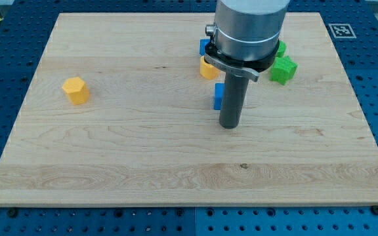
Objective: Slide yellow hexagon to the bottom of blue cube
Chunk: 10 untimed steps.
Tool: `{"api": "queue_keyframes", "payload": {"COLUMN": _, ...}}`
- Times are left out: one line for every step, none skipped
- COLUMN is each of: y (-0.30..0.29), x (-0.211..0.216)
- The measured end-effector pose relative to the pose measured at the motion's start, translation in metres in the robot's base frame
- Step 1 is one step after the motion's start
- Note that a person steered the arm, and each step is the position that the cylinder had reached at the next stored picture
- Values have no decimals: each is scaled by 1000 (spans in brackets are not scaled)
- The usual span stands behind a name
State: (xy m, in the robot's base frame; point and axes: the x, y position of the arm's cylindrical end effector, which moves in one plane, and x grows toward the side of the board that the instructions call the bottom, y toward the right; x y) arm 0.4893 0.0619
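The yellow hexagon (76, 90) lies alone on the wooden board at the view's left. A blue block (218, 96), likely the blue cube, sits near the board's centre, partly hidden behind my rod. My tip (229, 125) rests on the board just to the lower right of that blue block, close to it, and far to the right of the yellow hexagon. A second blue block (204, 46) peeks out at the arm's left edge, mostly hidden.
A second yellow block (208, 69) lies just above the central blue block, partly under the arm. A green block (283, 69) sits right of the arm, another green piece (281, 48) just above it. A marker tag (339, 30) is at the top right corner.
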Motion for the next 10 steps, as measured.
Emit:
{"api": "queue_keyframes", "payload": {"y": 0, "x": -19}}
{"api": "queue_keyframes", "payload": {"y": 0, "x": -31}}
{"api": "queue_keyframes", "payload": {"y": -1, "x": -31}}
{"api": "queue_keyframes", "payload": {"y": -28, "x": 9}}
{"api": "queue_keyframes", "payload": {"y": -92, "x": 37}}
{"api": "queue_keyframes", "payload": {"y": -173, "x": 34}}
{"api": "queue_keyframes", "payload": {"y": -261, "x": 16}}
{"api": "queue_keyframes", "payload": {"y": -321, "x": -24}}
{"api": "queue_keyframes", "payload": {"y": -325, "x": -68}}
{"api": "queue_keyframes", "payload": {"y": -326, "x": -68}}
